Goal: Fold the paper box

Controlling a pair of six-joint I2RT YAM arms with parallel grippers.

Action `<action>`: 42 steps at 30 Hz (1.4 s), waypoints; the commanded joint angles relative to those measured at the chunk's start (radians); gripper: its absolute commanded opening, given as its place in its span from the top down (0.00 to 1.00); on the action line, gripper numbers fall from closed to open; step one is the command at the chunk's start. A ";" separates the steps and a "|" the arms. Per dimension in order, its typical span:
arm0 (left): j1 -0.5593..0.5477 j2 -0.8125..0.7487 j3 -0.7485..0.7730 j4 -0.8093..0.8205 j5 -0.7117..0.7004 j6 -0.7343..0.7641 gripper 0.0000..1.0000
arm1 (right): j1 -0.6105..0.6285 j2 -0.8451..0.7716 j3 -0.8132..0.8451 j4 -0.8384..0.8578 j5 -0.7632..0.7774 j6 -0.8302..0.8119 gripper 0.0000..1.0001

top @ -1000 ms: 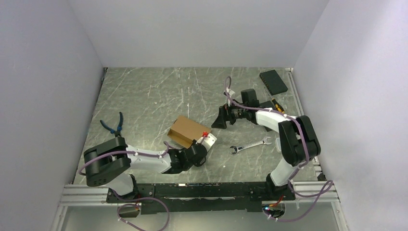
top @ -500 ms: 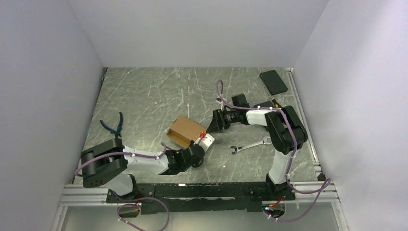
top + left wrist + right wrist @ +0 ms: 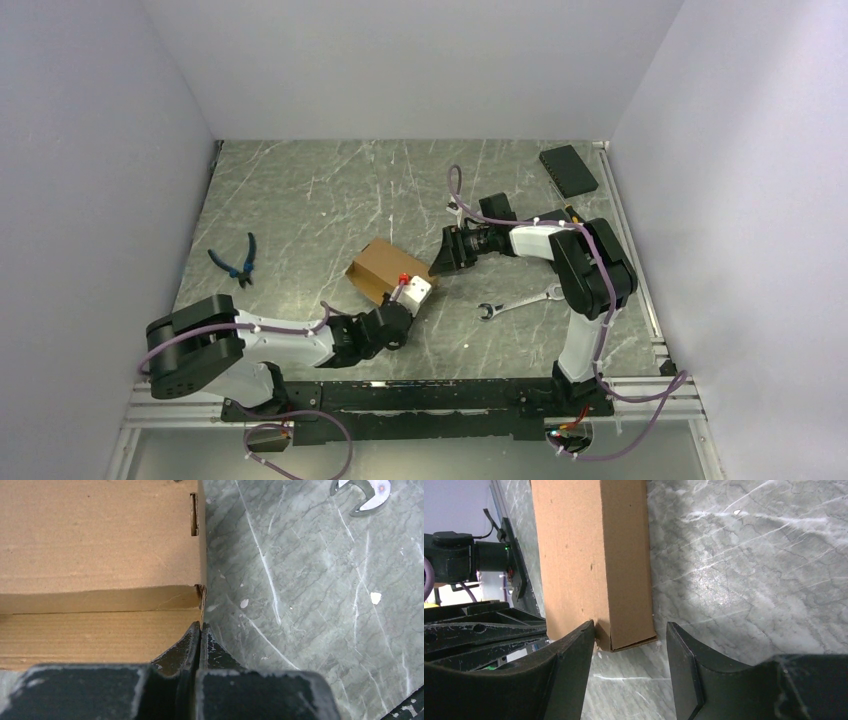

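The left claw (image 3: 200, 630), fingers pressed together, has its tips at a corner of the paper box (image 3: 385, 268), which lies mid-tabletop (image 3: 300, 200). The right claw (image 3: 630, 630) stands apart, straddling another corner at the same end of the box. The box is plain brown cardboard, oblong, with 1 slot showing.

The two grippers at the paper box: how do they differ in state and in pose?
The left gripper is shut; the right gripper is open. The left gripper sits at a corner of the paper box; the right gripper has another corner of it between its jaws. Both are at the same box.
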 commanded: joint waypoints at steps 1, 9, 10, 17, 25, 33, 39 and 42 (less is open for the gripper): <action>0.008 -0.041 -0.026 0.042 0.019 -0.041 0.99 | -0.003 0.016 0.026 -0.012 0.059 -0.025 0.44; 0.020 -0.021 -0.037 0.071 0.040 -0.080 0.99 | -0.001 0.020 0.027 -0.020 0.074 -0.029 0.45; 0.021 -0.022 -0.041 0.077 0.041 -0.086 0.99 | -0.001 0.023 0.027 -0.022 0.077 -0.029 0.45; 0.027 -0.044 -0.078 0.112 0.047 -0.115 1.00 | -0.002 0.033 0.031 -0.031 0.088 -0.028 0.46; 0.027 -0.051 -0.098 0.133 0.050 -0.120 1.00 | -0.001 0.046 0.035 -0.041 0.103 -0.029 0.47; 0.028 -0.061 -0.114 0.148 0.047 -0.124 1.00 | -0.001 0.056 0.039 -0.050 0.105 -0.031 0.48; 0.030 -0.078 -0.125 0.145 0.034 -0.131 1.00 | -0.001 0.059 0.041 -0.051 0.103 -0.032 0.48; 0.033 -0.086 -0.127 0.144 0.033 -0.135 1.00 | -0.001 0.058 0.041 -0.053 0.101 -0.035 0.48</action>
